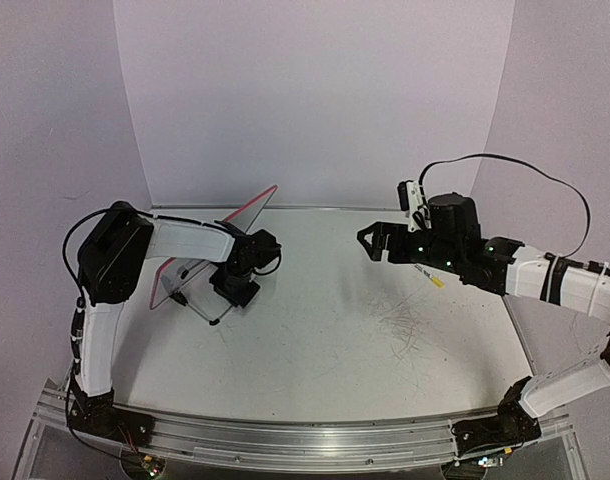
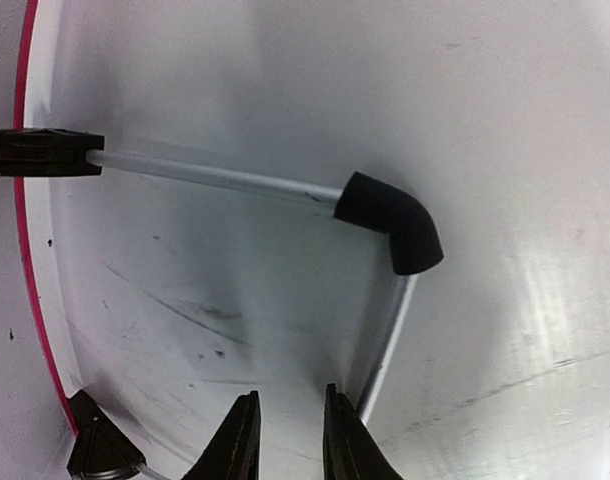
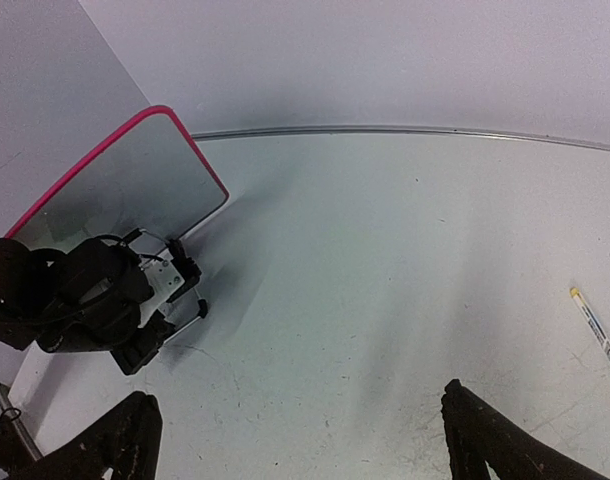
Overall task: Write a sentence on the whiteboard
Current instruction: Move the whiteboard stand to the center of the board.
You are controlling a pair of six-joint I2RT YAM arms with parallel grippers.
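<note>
The whiteboard (image 1: 217, 242) with its pink-red rim leans on a silver metal stand with black caps at the left of the table. Its face (image 3: 125, 185) looks blank grey; no sentence shows on it. My left gripper (image 1: 225, 292) is low at the stand's foot. In the left wrist view its fingers (image 2: 290, 440) stand a narrow gap apart with nothing between them. The stand's metal rod (image 2: 385, 350) runs just beside one finger, below a black elbow cap (image 2: 390, 220). My right gripper (image 1: 370, 243) hovers wide open and empty (image 3: 305, 450) over mid-table.
A yellow marker (image 1: 432, 279) lies on the table under my right arm, far right in the right wrist view (image 3: 597, 335). Grey scratch marks (image 1: 405, 325) cover the tabletop. Walls close in the back and both sides.
</note>
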